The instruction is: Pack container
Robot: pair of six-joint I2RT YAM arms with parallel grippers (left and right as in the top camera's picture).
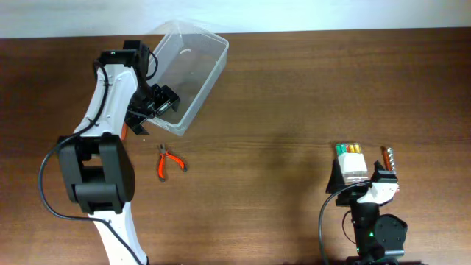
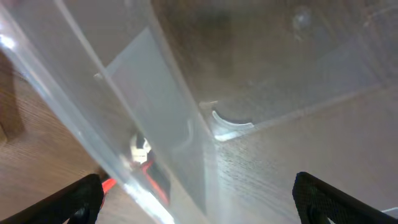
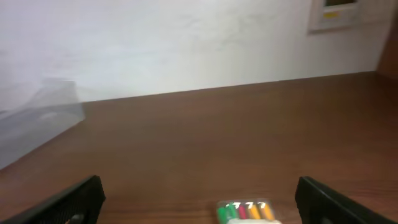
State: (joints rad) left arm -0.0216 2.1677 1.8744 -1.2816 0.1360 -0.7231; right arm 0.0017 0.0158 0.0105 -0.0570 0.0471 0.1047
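Observation:
The clear plastic container (image 1: 190, 70) sits at the back left of the table and stands upright. My left gripper (image 1: 154, 104) is at its near left corner. In the left wrist view the container's wall and rim (image 2: 186, 124) fill the frame. The rim runs between the wide-apart fingers of the left gripper (image 2: 199, 208), which is open. My right gripper (image 1: 362, 182) is at the front right, open and empty in the right wrist view (image 3: 199, 211). A pack of coloured markers (image 1: 352, 157) lies just ahead of it and also shows in the right wrist view (image 3: 247, 211).
Orange-handled pliers (image 1: 168, 162) lie on the table in front of the container. A small orange-tipped tool (image 1: 388, 156) lies right of the marker pack. Something orange (image 2: 109, 185) shows through the container wall by the left finger. The wooden table (image 1: 280, 110) meets a white wall at the back.

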